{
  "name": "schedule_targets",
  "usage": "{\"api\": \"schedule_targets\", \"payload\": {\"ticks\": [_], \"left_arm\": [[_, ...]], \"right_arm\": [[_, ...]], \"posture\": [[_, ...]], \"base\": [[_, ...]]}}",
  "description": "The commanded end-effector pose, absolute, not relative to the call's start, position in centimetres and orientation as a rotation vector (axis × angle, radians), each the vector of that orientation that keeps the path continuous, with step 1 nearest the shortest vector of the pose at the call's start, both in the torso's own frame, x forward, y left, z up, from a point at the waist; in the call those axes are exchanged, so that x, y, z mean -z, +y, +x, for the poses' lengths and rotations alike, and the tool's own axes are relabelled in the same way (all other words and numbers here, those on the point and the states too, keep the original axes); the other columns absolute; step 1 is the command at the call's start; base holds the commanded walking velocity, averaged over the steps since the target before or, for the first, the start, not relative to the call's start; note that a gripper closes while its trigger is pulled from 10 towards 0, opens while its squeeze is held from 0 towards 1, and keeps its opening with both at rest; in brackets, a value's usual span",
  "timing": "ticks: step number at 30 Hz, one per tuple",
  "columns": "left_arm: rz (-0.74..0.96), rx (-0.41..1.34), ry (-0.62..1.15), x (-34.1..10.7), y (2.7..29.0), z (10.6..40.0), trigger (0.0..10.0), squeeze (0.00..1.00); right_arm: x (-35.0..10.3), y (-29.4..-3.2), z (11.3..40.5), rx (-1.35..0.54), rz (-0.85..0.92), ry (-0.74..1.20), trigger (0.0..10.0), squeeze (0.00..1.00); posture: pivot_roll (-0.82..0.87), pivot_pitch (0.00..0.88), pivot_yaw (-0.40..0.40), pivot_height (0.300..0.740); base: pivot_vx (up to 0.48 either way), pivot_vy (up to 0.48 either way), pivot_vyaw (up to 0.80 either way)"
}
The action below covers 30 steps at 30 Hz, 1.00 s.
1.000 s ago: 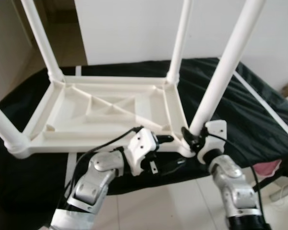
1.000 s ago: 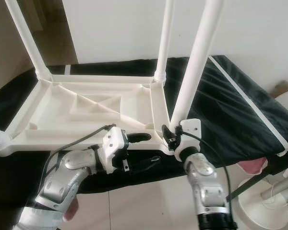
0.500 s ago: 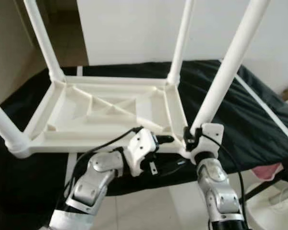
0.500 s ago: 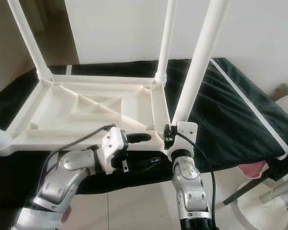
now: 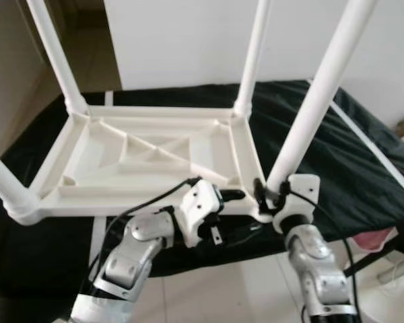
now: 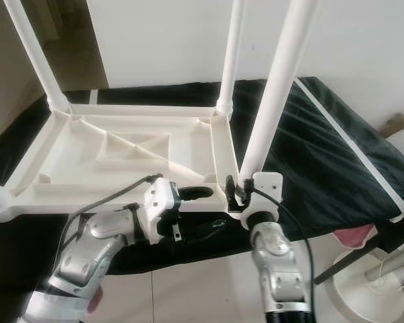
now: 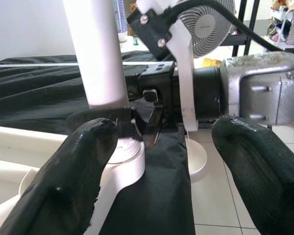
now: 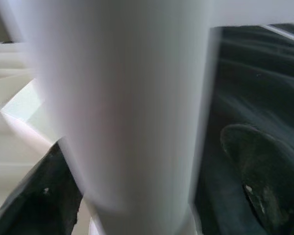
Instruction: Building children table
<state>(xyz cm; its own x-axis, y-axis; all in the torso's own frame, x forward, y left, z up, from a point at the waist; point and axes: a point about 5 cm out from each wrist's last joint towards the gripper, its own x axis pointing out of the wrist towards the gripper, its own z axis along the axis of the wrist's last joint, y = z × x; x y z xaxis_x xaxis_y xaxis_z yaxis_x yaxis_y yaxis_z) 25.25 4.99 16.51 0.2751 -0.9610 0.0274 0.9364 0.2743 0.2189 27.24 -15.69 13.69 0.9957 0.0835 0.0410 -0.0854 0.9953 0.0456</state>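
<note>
White plastic kids' table (image 5: 148, 158) lies upside down on a black cloth (image 5: 350, 168), 4 legs up. Right gripper (image 5: 268, 196) sits at the near right corner w/ its fingers either side of the base of that leg (image 5: 310, 111), open round it. Left gripper (image 5: 234, 212) is at the near edge just beside it, fingers wide apart, one on the table's side & one out past the rim, holding nothing. Fan (image 7: 206, 24) stands off to the right.

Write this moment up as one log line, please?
stage: leg fitting | white plastic children's table: upside down on black cloth | right gripper: around near-right white leg base | left gripper: open, straddling table's near edge
</note>
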Motion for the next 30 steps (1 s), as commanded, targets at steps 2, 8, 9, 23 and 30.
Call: {"api": "schedule_targets", "payload": {"ticks": [2, 8, 9, 23, 30], "left_arm": [[0.158, 1.248, -0.167, -16.7, 5.0, 25.4, 10.0, 0.0], [0.156, 1.252, -0.176, -16.8, 4.7, 25.6, 10.0, 0.0], [0.157, 1.251, -0.176, -16.9, 4.7, 25.7, 10.0, 0.0], [0.144, 1.249, -0.198, -17.4, 4.7, 26.0, 10.0, 0.0], [0.169, 1.25, -0.193, -17.2, 4.7, 26.0, 10.0, 0.0]], "right_arm": [[-14.1, -16.4, 27.1, -0.156, 0.033, -0.06, 10.0, 0.56], [-14.8, -16.9, 27.5, -0.366, -0.001, -0.063, 10.0, 0.0], [-14.9, -16.9, 27.5, -0.402, -0.001, -0.057, 10.0, 0.0], [-14.6, -17.4, 28.9, -0.628, -0.06, -0.013, 10.0, 0.0], [-14.3, -17.7, 29.3, -0.717, -0.105, 0.024, 10.0, 0.0]], "posture": [[-0.03, 0.043, -0.048, 0.74], [-0.04, 0.042, -0.044, 0.74], [-0.04, 0.042, -0.044, 0.74], [-0.03, 0.017, -0.044, 0.74], [-0.02, 0.013, -0.046, 0.74]], "base": [[0.0, 0.0, 0.0], [0.0, 0.0, 0.0], [0.0, 0.0, 0.0], [0.0, 0.0, 0.0], [0.0, 0.0, 0.0]]}}
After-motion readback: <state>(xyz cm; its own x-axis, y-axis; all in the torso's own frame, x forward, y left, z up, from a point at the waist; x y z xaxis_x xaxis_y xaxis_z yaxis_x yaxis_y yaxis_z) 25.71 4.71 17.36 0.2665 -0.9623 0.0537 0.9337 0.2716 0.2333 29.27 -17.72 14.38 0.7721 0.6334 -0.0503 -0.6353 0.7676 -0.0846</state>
